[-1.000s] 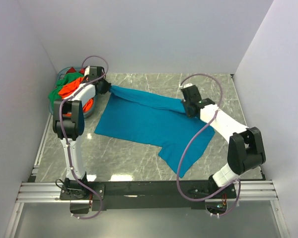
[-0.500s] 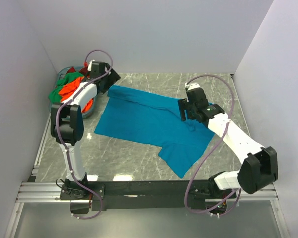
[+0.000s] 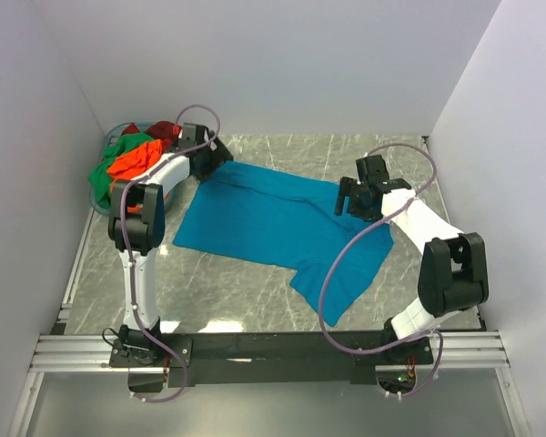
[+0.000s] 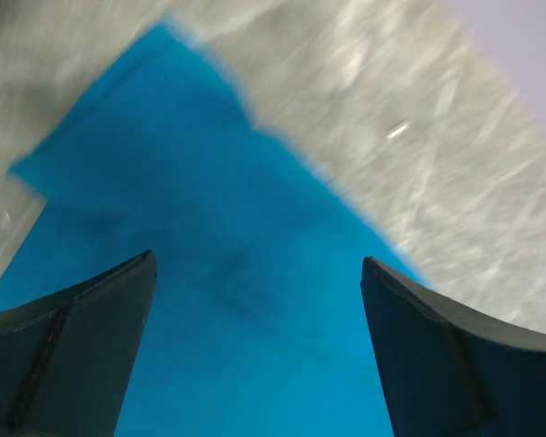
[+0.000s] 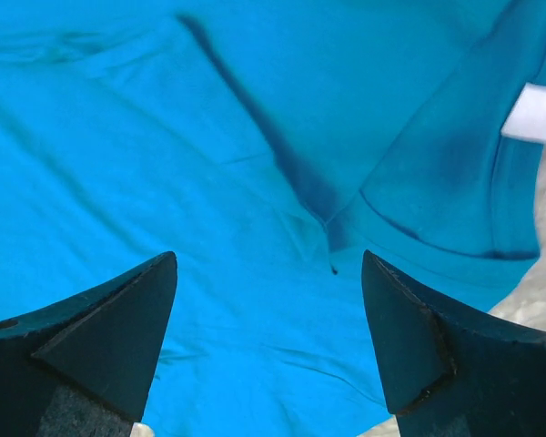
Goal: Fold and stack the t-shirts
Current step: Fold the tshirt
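A teal-blue t-shirt (image 3: pixel 268 223) lies spread on the marble table, its top edge running from back left to the right. My left gripper (image 3: pixel 215 155) hovers open over its back-left corner, and the left wrist view shows the cloth (image 4: pixel 209 273) lying free below the left gripper (image 4: pixel 257 261). At the shirt's right end my right gripper (image 3: pixel 348 197) is also open. In the right wrist view the right gripper (image 5: pixel 268 257) stands over the collar area (image 5: pixel 419 228), holding nothing. Orange (image 3: pixel 135 161), green (image 3: pixel 118 150) and dark red (image 3: pixel 164 130) t-shirts are heaped at the back left.
A round teal-rimmed basket (image 3: pixel 97 193) holds the heap of shirts at the back left, close to the left wall. White walls enclose the table on three sides. A white label (image 5: pixel 535 111) shows inside the shirt's neck.
Both grippers have opened and let go of the teal shirt's top edge, which now lies flat. The left gripper moved right; the right gripper barely moved.
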